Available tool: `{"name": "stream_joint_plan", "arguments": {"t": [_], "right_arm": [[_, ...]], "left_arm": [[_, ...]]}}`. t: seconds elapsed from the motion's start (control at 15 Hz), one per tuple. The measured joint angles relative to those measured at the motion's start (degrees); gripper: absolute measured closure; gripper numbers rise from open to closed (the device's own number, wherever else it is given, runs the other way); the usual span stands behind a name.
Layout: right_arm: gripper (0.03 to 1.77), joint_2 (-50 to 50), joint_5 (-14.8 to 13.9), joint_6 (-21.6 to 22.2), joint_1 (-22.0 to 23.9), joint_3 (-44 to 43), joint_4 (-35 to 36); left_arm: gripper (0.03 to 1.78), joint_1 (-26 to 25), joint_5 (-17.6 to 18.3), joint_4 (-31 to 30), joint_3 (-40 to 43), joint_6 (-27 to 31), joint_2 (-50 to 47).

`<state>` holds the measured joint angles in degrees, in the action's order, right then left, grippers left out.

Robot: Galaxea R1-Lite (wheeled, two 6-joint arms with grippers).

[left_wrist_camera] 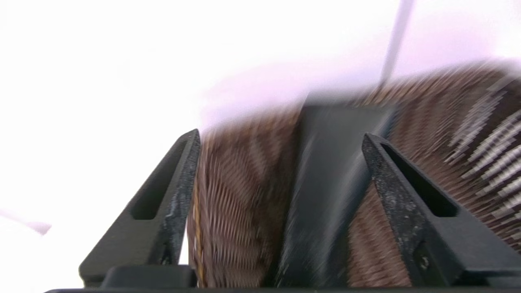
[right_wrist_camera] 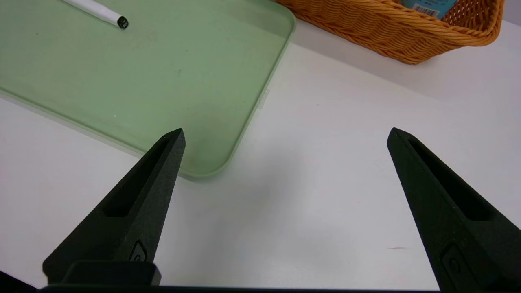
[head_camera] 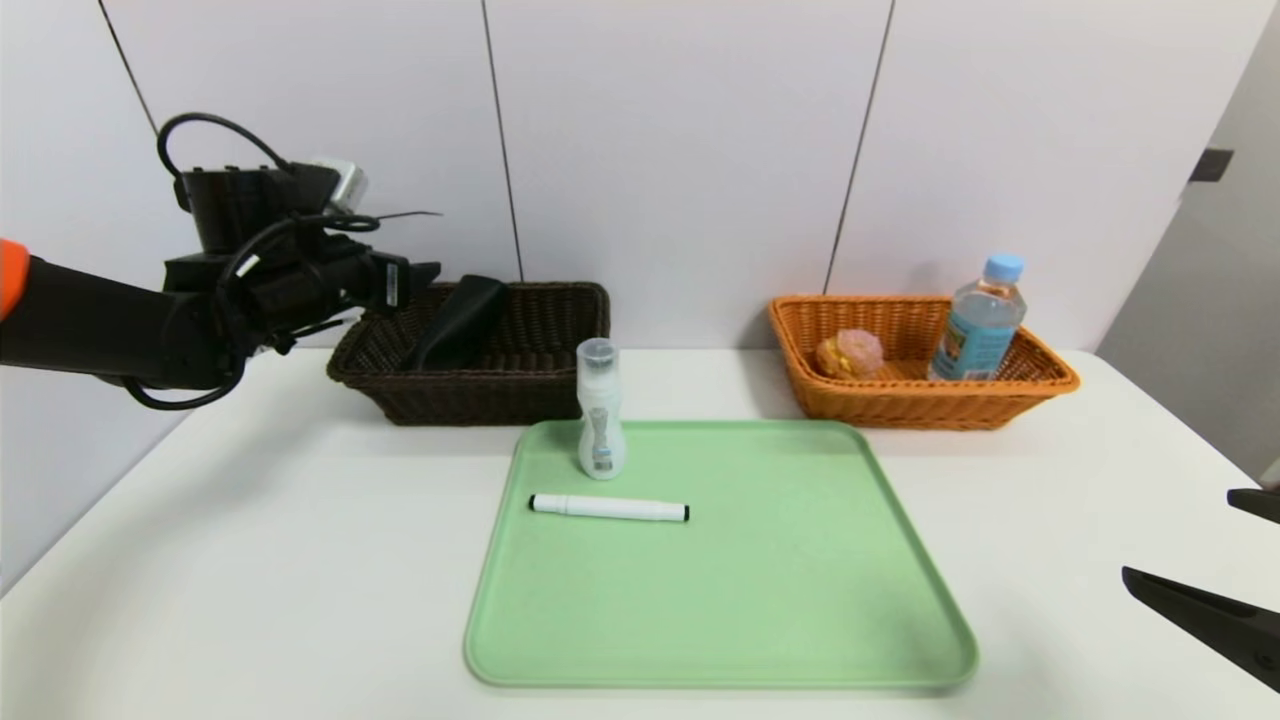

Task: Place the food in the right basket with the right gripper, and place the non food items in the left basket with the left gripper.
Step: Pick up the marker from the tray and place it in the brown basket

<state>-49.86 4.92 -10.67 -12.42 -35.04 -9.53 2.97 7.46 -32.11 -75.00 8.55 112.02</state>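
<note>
So, going view by view, everything placed off the green tray [head_camera: 720, 600]:
Head view: left gripper [head_camera: 425, 275] is up over the brown basket [head_camera: 540, 390] behind the tray's left corner, black item [head_camera: 460, 320] leaning inside. White bottle [head_camera: 601, 425] and marker [head_camera: 608, 508] sit on the tray. Orange basket [head_camera: 900, 405] behind its right corner holds a pastry [head_camera: 850, 353] and a water bottle [head_camera: 980, 320].
Left wrist: fingers [left_wrist_camera: 171, 195] spread, gripping nothing, black item between them.
Right wrist: right gripper [right_wrist_camera: 285, 136] wide open, holding nothing, over the table [right_wrist_camera: 325, 162] beside the tray's right corner.
</note>
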Motion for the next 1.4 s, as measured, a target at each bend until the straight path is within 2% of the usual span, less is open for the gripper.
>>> {"name": "stream_joint_plan", "arguments": {"t": [0.27,0.6,0.73,1.07,1.27,1.4], "right_arm": [[0.09,0.78,-0.02,-0.07,-0.02,0.15,-0.6],[0.09,1.38,0.22,-0.05,-0.04,0.21,-0.38],[0.09,1.49,0.28,-0.07,-0.04,-0.07,-0.24],[0.09,1.57,0.28,0.3,-0.02,-0.4,-0.02],[0.09,1.63,0.5,0.3,0.0,-0.51,0.02],[0.09,1.99,0.77,0.17,-0.04,-0.51,0.02]], "left_arm": [[0.27,2.5,5.21,2.71,-2.1,0.1,-6.73],[0.19,13.2,6.21,13.84,1.77,1.56,-15.76],[0.17,16.37,6.31,16.93,6.97,6.03,-18.62],[0.14,22.41,6.38,17.46,21.7,16.79,-21.77],[0.14,23.56,8.55,18.08,23.87,23.64,-20.19],[0.14,23.63,8.83,21.88,23.6,28.11,-18.82]]}}
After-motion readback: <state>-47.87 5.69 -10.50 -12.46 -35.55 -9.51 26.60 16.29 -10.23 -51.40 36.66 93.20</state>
